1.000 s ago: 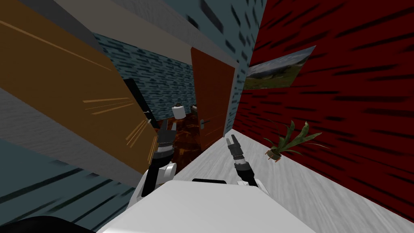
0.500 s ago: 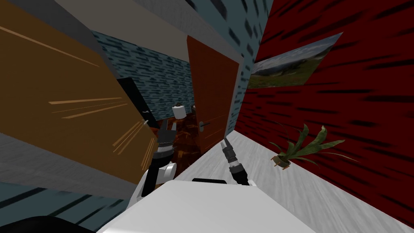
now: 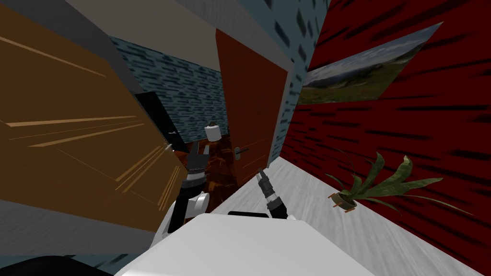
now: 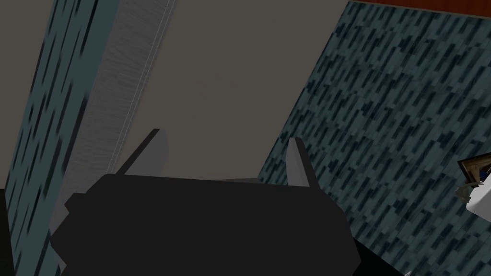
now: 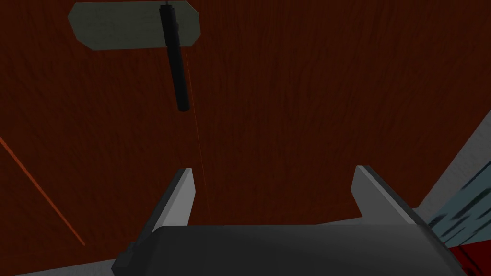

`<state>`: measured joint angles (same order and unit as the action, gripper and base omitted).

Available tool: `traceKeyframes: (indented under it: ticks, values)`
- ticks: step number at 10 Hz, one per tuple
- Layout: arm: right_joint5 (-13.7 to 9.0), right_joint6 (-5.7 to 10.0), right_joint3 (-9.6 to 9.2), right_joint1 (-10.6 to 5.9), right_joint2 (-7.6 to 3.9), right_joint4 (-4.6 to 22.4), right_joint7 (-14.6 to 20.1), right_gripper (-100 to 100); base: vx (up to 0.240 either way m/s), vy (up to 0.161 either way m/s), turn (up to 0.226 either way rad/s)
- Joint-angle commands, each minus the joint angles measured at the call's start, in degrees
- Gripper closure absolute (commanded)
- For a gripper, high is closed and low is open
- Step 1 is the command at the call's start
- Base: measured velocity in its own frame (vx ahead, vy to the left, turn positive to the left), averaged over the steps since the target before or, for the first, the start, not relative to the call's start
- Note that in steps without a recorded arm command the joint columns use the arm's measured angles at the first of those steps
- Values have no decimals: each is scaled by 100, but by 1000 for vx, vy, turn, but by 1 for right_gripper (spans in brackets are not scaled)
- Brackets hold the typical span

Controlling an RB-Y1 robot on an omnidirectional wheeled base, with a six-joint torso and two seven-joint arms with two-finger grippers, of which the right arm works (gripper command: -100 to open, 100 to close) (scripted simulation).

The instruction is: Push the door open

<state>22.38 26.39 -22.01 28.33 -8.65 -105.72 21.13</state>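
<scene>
Right gripper (image 5: 273,175), fingers spread wide, hovers just short of the reddish-brown wooden door (image 5: 297,91), which stands ajar at 12 o'clock. Its dark lever handle (image 5: 175,62) lies at the gripper's 11 o'clock. Left gripper (image 4: 230,146), fingers likewise apart, is raised at 11 o'clock.

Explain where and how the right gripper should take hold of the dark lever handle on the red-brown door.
Grip the lever handle mid-bar, clear of its grey plate. It is a thin straight rod running from the plate along the door, so probably come square to the door face with the open right gripper turned so its fingers straddle the rod's thin width.
</scene>
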Motion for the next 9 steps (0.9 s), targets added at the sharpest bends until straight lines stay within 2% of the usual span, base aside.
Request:
traceKeyframes:
  ticks: [1,4,9]
  values:
    - [149,-100,-174,57,-47,16,74,-100,138,-15,44]
    - [452,-217,-489,35,-110,277,235,-100,215,-49,52]
    - [791,-348,-842,10,-179,569,416,-100,209,-48,35]
